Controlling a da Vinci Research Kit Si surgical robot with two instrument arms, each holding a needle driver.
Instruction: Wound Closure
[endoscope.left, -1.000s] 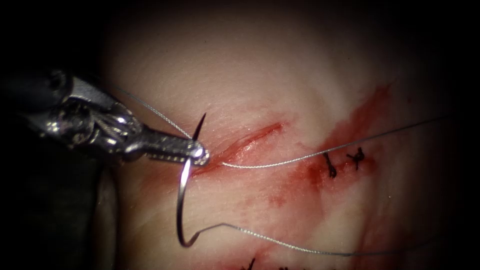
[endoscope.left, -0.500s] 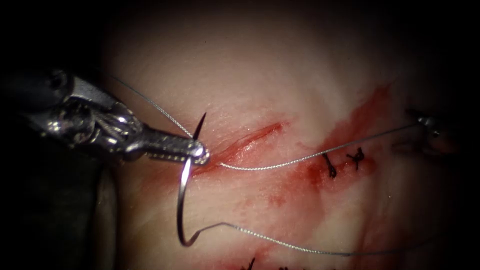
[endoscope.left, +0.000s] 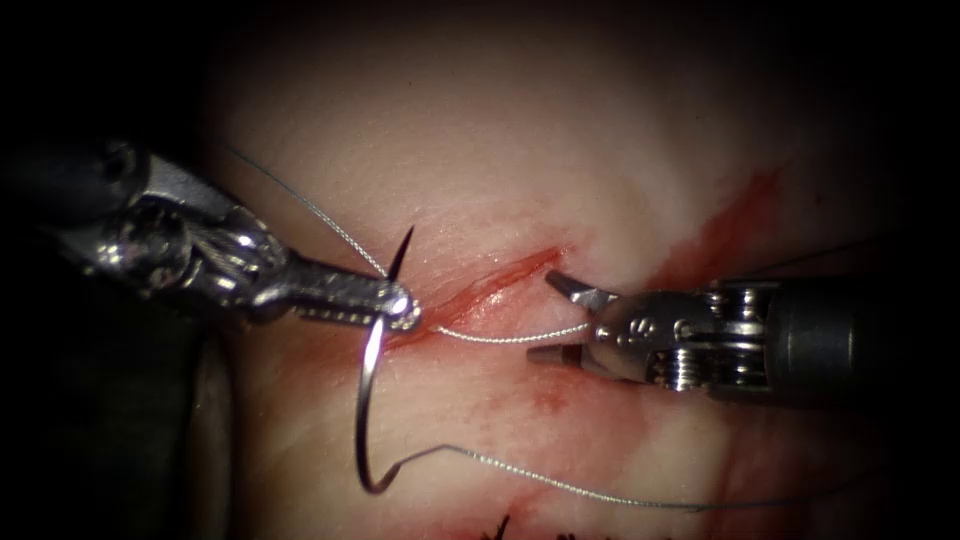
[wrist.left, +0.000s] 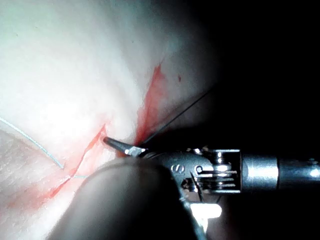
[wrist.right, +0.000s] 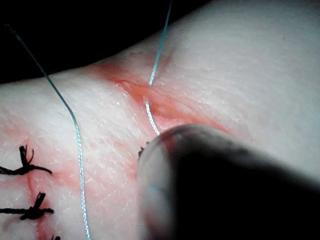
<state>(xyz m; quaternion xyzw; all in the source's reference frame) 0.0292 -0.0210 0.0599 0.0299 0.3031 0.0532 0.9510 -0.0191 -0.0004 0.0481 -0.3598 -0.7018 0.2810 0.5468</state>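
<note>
Gripping the needle (endoscope.left: 366, 400) near its pointed end, the left tool (endoscope.left: 398, 303) has its fingers closed tight on the steel at the left end of the cut (endoscope.left: 500, 275). The needle's dark tip (endoscope.left: 403, 245) points up and a little to the right, just above those fingers and clear of the tissue (endoscope.left: 480, 150). From the grasp the body curves downward, so its long axis runs roughly up and down, left of the cut. It hooks round at its lowest part, where the thread (endoscope.left: 560, 487) leaves the blunt end and trails off to the right over the tissue below the cut.

A second run of thread (endoscope.left: 500, 338) comes out of the tissue at the cut's left end, beside the left tool, and passes rightward along the cut. The right tool (endoscope.left: 557, 320) lies just right of the cut, its fingers (endoscope.left: 572, 289) spread apart with that strand passing between them; they grip nothing. A third strand (endoscope.left: 310, 207) runs up and leftward from the left tool's tip.

Red fluid (endoscope.left: 720, 225) streaks the tissue up and to the right of the cut. In the right wrist view, dark knotted stitches (wrist.right: 27, 165) sit well away from the cut, with thread (wrist.right: 75, 130) crossing the tissue between.
</note>
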